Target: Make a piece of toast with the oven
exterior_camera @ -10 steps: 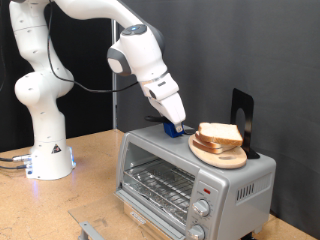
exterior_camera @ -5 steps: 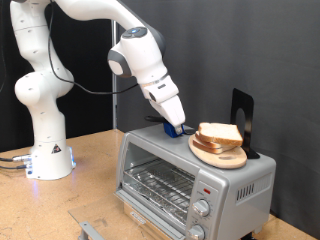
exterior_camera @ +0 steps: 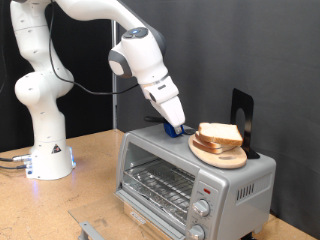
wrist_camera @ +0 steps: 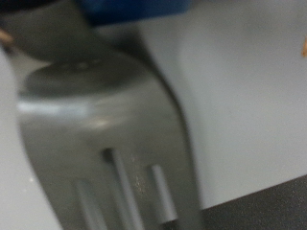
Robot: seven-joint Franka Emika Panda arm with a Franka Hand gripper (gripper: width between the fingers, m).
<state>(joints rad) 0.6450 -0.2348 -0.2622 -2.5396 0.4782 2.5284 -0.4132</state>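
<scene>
The silver oven [exterior_camera: 232, 184] stands at the exterior view's lower right with its glass door open and the wire rack [exterior_camera: 158, 183] showing inside. A round wooden plate [exterior_camera: 226, 159] on the oven's top carries the piece of toast [exterior_camera: 220, 133], stacked with a matching bread slice. My gripper [exterior_camera: 177, 127] reaches down to the oven's top just left of the plate, closing on a blue-handled tool [exterior_camera: 178, 128]. In the wrist view, the tool's slotted metal blade [wrist_camera: 106, 125] fills the picture, with the blue handle [wrist_camera: 134, 8] at its edge.
A black stand [exterior_camera: 242, 115] rises behind the plate at the oven's back right. Two round knobs [exterior_camera: 202, 209] sit on the oven's front panel. The robot's white base [exterior_camera: 45, 150] stands on the wooden table [exterior_camera: 90, 190] at the exterior view's left.
</scene>
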